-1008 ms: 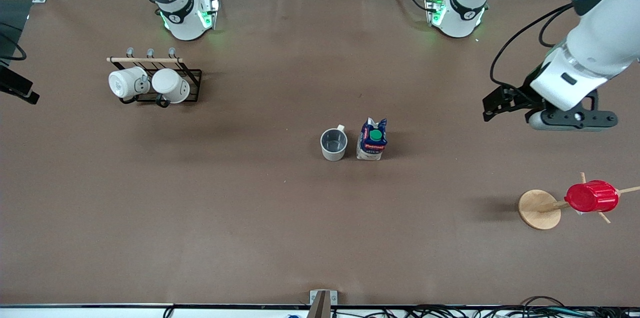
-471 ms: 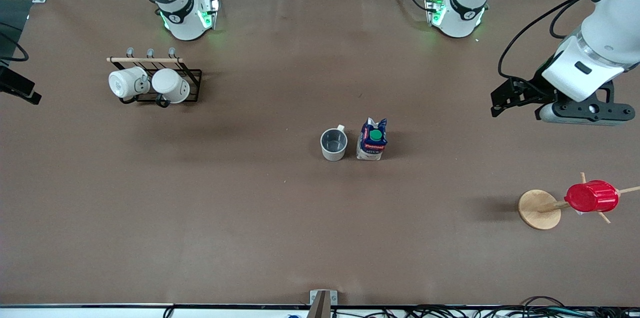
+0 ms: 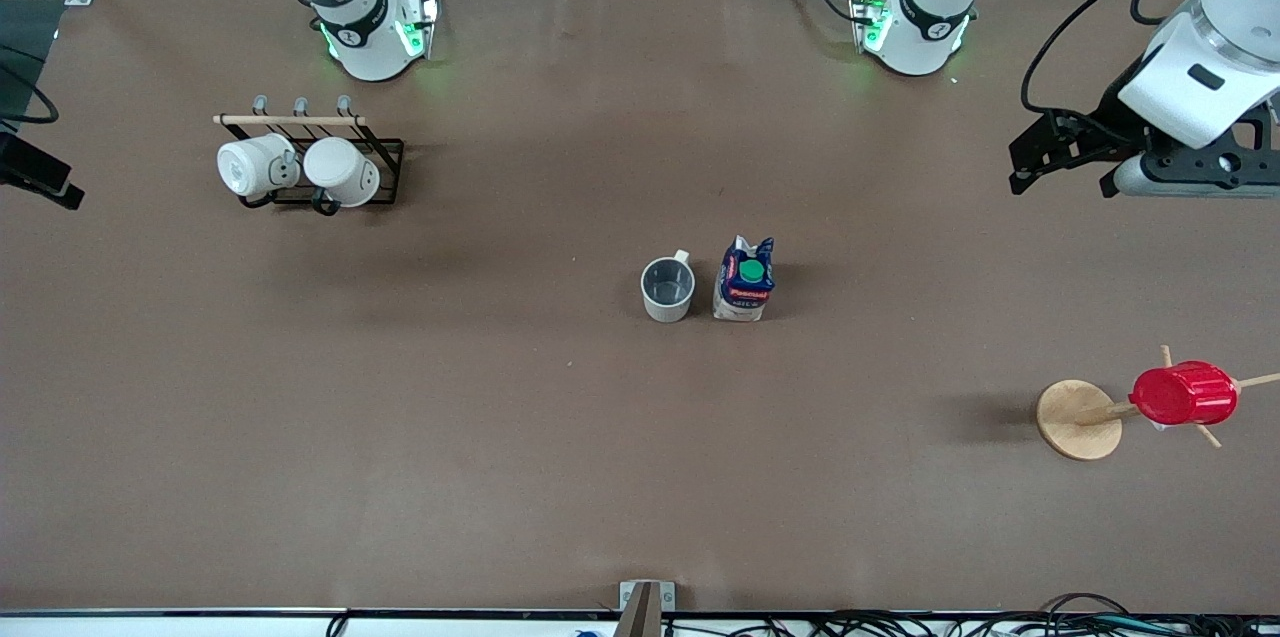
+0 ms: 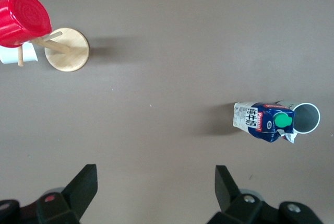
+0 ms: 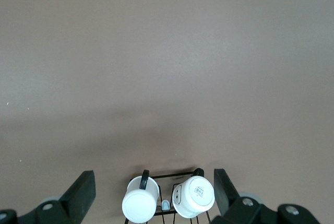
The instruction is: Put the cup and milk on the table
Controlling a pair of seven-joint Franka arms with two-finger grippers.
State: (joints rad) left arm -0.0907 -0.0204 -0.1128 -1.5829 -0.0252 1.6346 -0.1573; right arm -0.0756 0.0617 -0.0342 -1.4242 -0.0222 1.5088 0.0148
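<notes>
The cup (image 3: 667, 289), off-white with a dark grey inside, stands upright on the brown table (image 3: 500, 437) near its middle. The milk (image 3: 745, 280), blue and white with a green cap, stands right beside it toward the left arm's end. Both show in the left wrist view, the milk (image 4: 261, 121) and the cup (image 4: 308, 117). My left gripper (image 3: 1035, 157) is open and empty, up over bare table at the left arm's end, well apart from both; its jaws (image 4: 155, 182) stand wide. My right gripper (image 5: 154, 190) is open and empty above the mug rack.
A black wire rack (image 3: 385, 172) with two black-handled white mugs (image 3: 300, 169) stands at the right arm's end. A wooden peg stand (image 3: 1078, 419) carrying a red ribbed cup (image 3: 1183, 393) stands at the left arm's end, nearer the front camera.
My left gripper has moved away from the milk, toward the left arm's end of the table and toward the bases. The cup and milk have not moved.
</notes>
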